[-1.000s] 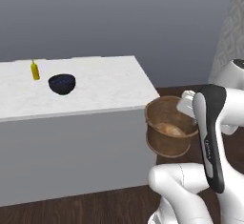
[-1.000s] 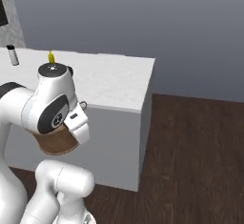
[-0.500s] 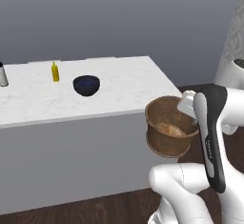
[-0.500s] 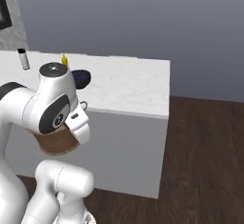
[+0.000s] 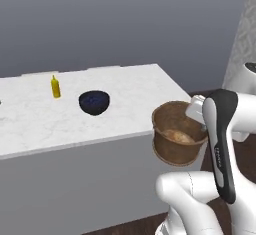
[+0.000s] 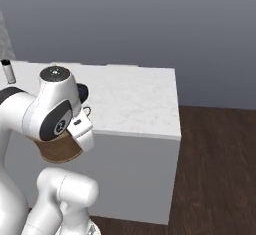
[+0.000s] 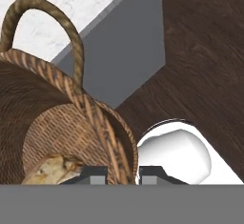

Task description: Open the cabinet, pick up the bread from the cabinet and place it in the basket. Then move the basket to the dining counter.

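The dining counter (image 5: pixel 125 86) lies ahead, its near edge just beyond the basket (image 5: pixel 176 140), which hangs in the air off its corner for carrying. The gripper (image 7: pixel 123 174) is clamped on the basket's rim, and the bread (image 7: pixel 52 169) rides inside on the bottom.

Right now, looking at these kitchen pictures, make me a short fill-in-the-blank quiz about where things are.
1. The bread lies inside the ____.
2. The basket hangs in the air, clamped at its ____ by the closed jaws of the gripper.
3. On the dining counter, the dark bowl stands beside a small ____ bottle.
4. The floor beside the counter is dark ____.

Missing words: basket; rim; yellow; wood
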Available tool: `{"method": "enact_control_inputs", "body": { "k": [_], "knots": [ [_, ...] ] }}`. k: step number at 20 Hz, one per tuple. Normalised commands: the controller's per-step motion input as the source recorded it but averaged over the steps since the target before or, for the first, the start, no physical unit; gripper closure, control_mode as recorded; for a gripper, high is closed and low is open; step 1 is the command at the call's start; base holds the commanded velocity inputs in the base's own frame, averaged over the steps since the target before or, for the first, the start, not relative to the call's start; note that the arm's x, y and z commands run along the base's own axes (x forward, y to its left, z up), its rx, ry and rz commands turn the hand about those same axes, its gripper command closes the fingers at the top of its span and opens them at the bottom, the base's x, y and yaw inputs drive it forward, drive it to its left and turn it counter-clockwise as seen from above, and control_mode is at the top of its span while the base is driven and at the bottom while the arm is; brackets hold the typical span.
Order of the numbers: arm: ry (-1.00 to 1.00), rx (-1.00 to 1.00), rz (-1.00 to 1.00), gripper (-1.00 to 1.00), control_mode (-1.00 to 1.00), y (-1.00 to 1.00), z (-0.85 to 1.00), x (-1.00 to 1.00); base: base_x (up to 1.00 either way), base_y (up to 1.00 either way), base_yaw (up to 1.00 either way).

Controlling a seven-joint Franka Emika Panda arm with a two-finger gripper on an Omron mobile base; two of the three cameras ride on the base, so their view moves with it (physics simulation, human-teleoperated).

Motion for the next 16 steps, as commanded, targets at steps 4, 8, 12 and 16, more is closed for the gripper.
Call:
{"method": "enact_control_inputs", "body": {
  "k": [4, 8, 12, 16],
  "knots": [
    [0.00, 0.00, 0.00, 1.00, 1.00, 0.00, 0.00, 0.00, 0.55, 0.05, -0.02],
    [0.00, 0.00, 0.00, 1.00, 1.00, 0.00, 0.00, 0.00, 0.50, 0.06, 0.00],
    [0.00, 0.00, 0.00, 1.00, 1.00, 0.00, 0.00, 0.00, 0.61, 0.03, 0.02],
    [0.00, 0.00, 0.00, 1.00, 1.00, 0.00, 0.00, 0.00, 0.57, 0.00, 0.00]
  ]
}}
